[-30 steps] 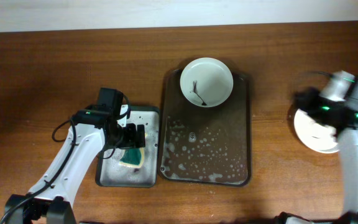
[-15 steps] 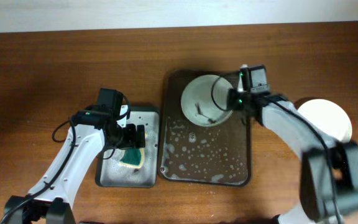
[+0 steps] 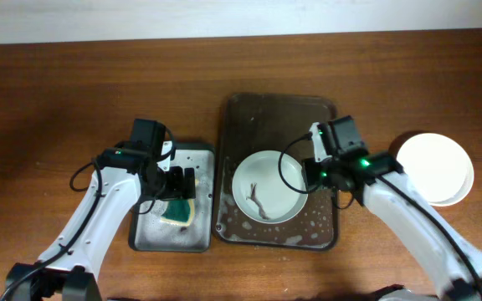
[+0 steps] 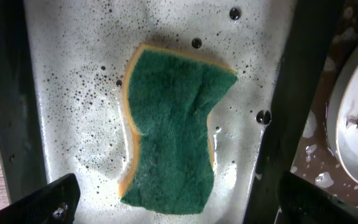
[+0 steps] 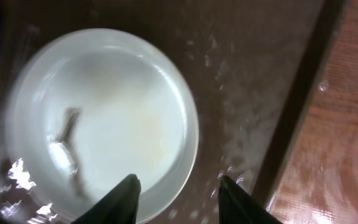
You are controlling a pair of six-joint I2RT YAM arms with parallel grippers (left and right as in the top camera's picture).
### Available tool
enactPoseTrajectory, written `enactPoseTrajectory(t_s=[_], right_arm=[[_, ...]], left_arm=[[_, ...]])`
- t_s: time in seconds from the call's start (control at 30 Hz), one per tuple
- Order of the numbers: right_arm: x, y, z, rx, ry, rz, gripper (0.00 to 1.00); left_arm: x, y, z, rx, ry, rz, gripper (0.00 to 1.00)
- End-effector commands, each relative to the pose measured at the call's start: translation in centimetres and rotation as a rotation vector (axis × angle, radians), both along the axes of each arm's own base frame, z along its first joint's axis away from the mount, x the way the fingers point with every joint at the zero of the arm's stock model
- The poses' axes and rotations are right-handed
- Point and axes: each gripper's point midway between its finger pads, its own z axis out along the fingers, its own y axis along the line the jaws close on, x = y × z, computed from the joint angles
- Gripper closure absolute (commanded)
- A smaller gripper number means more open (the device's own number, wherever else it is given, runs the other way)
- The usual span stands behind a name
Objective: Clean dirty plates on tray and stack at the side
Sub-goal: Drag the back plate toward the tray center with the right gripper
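One dirty white plate [image 3: 268, 186] with dark specks lies on the near half of the dark brown tray [image 3: 279, 109], among soap suds. My right gripper [image 3: 310, 171] is at the plate's right rim. In the right wrist view its fingers [image 5: 180, 198] straddle the rim of the plate [image 5: 101, 118], one inside and one outside, not yet shut on it. Clean white plates [image 3: 435, 167] are stacked on the table to the right. My left gripper [image 3: 176, 186] hangs open and empty over the green sponge [image 4: 173, 130].
The sponge lies in a soapy grey metal tray [image 3: 145, 234] just left of the brown tray. The brown tray's rim [image 5: 291, 124] runs close to my right fingers, with bare wooden table [image 5: 347, 124] beyond it.
My right arm swung from the plate stack to the dirty plate at the tray's far end. The plate then moved with the gripper to the tray's near half. The left arm stayed still.
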Motion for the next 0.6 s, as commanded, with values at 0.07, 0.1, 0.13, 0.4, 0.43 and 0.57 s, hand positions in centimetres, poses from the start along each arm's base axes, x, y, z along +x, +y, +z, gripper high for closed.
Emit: enactPoseTrajectory(t_s=[0.07,0.1,0.13,0.4,0.43,0.57], right_arm=[[2.2,0.3,-8.4,-0.103,0.08,0.164,0.59],[2.4,0.1,-8.8,-0.114,0.079,0.152,0.77],[2.6,-0.8,-8.8,-0.131,0.088,0.043,0.96],[-2.6,-0.3,-8.0,0.107,0.397,-0.362,0.6],[-1.8,-0.2,-6.9,0.093,0.334,-0.244,0.6],[-0.9,-1.2,-4.5,0.028,0.211,-0.148,0.58]], left_arm=[[0.2,0.0,0.3,-0.007,-0.013,-0.006,0.01],[0.2,0.0,0.3,-0.007,-0.013,-0.006,0.01],[0.2,0.0,0.3,-0.007,-0.013,-0.006,0.01],[0.2,0.0,0.3,-0.007,-0.013,-0.006,0.01],[0.2,0.0,0.3,-0.007,-0.013,-0.006,0.01],[0.1,0.7,0.2,0.033,-0.012,-0.011,0.01]])
